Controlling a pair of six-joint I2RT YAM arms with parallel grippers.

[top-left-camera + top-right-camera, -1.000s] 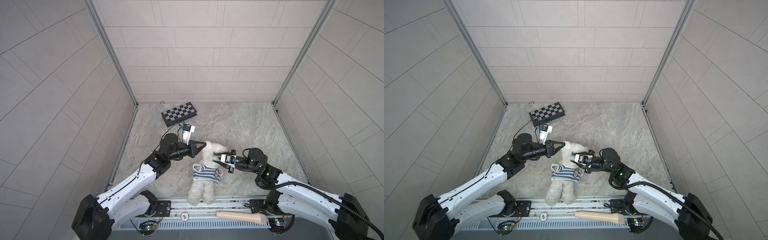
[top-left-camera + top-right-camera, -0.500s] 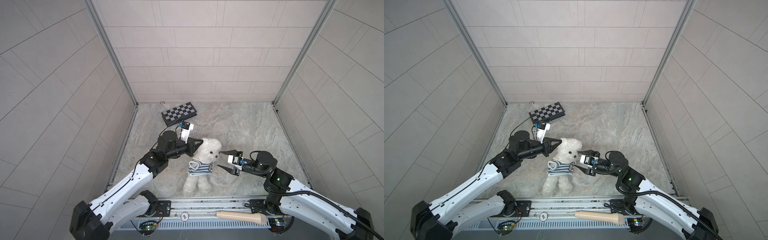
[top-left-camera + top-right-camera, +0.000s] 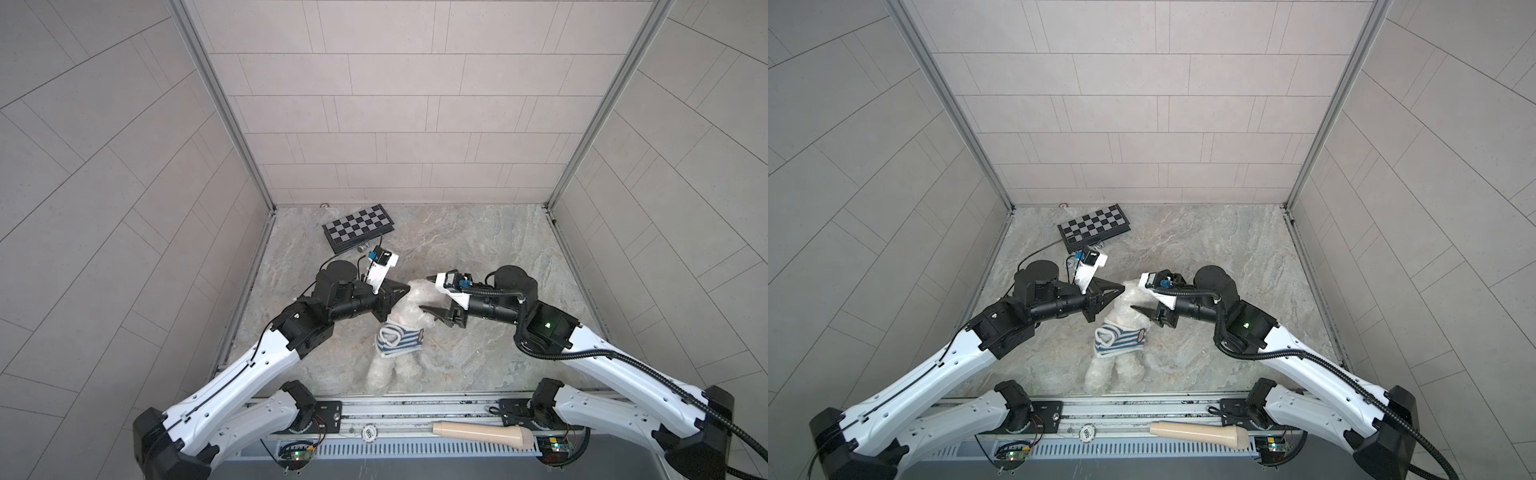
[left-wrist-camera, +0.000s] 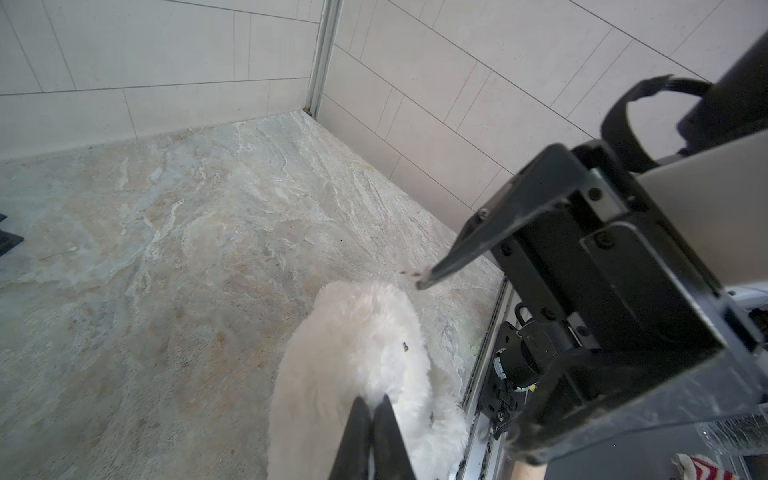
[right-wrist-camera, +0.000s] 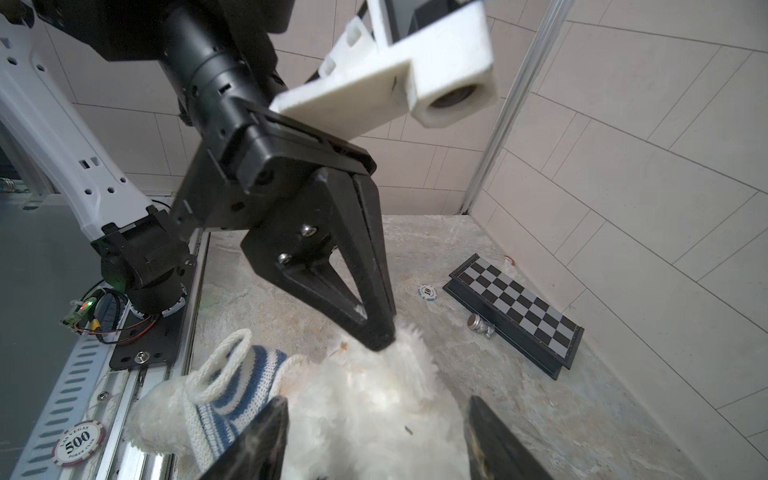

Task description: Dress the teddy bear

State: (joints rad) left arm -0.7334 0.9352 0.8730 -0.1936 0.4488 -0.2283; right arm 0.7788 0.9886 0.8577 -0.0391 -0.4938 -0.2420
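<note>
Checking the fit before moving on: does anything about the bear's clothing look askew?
Yes. The shirt is bunched low around the bear's middle, and one sleeve gapes open, sticking out with apparently no arm through it. The left tool pinches fur at the bear's head.

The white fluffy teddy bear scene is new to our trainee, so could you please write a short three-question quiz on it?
1. True or false: the left gripper stands open, clear of the white fluffy teddy bear.
2. Where is the blue-and-white striped knitted shirt? A. around the bear's torso; B. folded beside its feet; C. over its head.
3. Fill in: the ___ gripper's jaws stand apart on either side of the bear's head.
Key: 1 false, it is shut on the bear's fur; 2 A; 3 right gripper.
</note>
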